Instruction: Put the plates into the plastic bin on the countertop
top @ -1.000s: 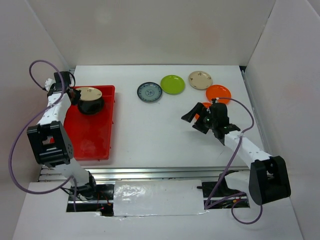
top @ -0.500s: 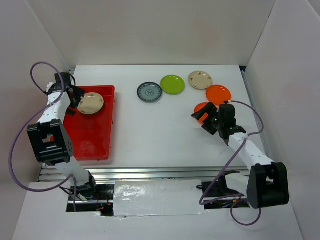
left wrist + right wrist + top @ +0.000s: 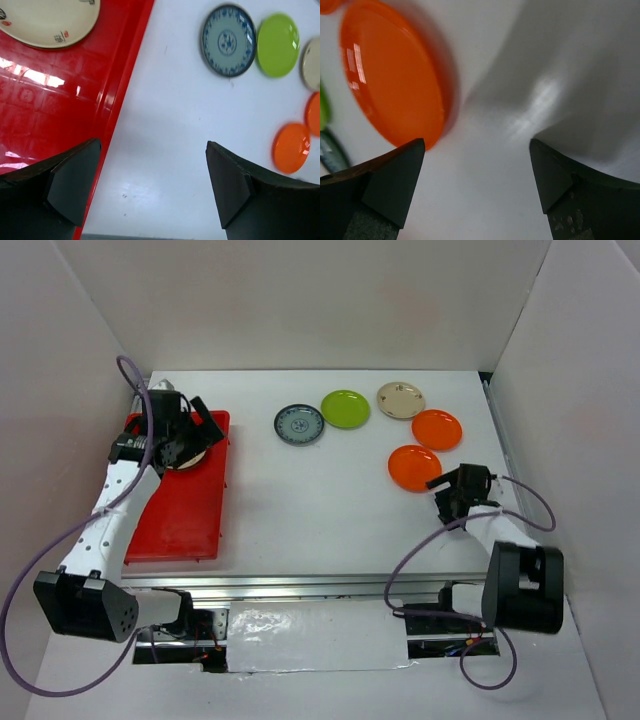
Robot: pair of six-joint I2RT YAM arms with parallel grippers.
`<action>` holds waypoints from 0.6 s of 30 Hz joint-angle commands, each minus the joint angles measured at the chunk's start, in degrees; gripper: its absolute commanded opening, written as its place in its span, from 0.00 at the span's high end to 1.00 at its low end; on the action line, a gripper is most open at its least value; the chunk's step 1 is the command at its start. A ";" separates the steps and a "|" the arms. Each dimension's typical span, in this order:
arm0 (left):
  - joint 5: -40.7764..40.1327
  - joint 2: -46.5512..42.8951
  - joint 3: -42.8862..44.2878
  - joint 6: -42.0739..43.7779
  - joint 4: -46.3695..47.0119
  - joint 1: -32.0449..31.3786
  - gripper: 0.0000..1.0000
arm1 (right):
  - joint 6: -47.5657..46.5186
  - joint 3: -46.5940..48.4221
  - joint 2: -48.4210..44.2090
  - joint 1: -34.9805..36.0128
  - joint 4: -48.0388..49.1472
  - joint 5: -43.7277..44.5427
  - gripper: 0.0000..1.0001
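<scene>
The red plastic bin (image 3: 180,510) lies at the left of the white countertop (image 3: 320,500). A cream plate (image 3: 47,22) rests inside it at the far end. My left gripper (image 3: 185,425) hovers open over the bin's right wall (image 3: 132,75), holding nothing. On the countertop lie a blue-grey plate (image 3: 299,424), a lime green plate (image 3: 345,408), a cream plate (image 3: 400,399) and two orange plates (image 3: 437,429) (image 3: 414,467). My right gripper (image 3: 447,496) stands open and empty just right of the nearer orange plate (image 3: 395,85), apart from it.
White walls close in the back and both sides. A metal rail (image 3: 300,585) runs along the near edge of the countertop. Purple cables loop from both arms.
My left gripper opened, left the cream plate in the bin and swung toward the bin's right wall. My right arm drew back toward the near right, away from the orange plate.
</scene>
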 commanded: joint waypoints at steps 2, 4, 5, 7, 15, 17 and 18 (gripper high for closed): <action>3.36 -4.34 -1.66 5.70 -1.35 -3.31 0.01 | -2.34 4.77 9.75 -2.38 6.97 -7.14 0.09; 4.15 -6.89 -2.80 6.40 -1.36 -3.92 0.01 | -2.69 5.48 12.67 -3.26 9.85 -10.22 0.23; 4.94 -7.51 -3.33 6.40 -1.09 -4.10 0.01 | -2.52 6.18 14.60 -3.26 10.14 -11.46 0.32; 5.30 -9.44 -4.73 6.40 -0.57 -4.36 0.01 | -2.26 7.93 15.93 -3.61 8.75 -11.73 0.37; 5.47 -9.01 -5.62 7.63 -0.21 -4.37 0.01 | -3.23 10.84 20.16 -4.49 7.86 -12.61 0.89; 5.47 -8.57 -6.41 7.37 0.84 -4.37 0.01 | -3.40 11.02 20.24 -4.58 7.86 -12.87 0.92; 5.39 -8.05 -6.84 7.28 1.37 -4.37 0.01 | -3.66 11.10 20.33 -4.49 7.86 -12.79 1.00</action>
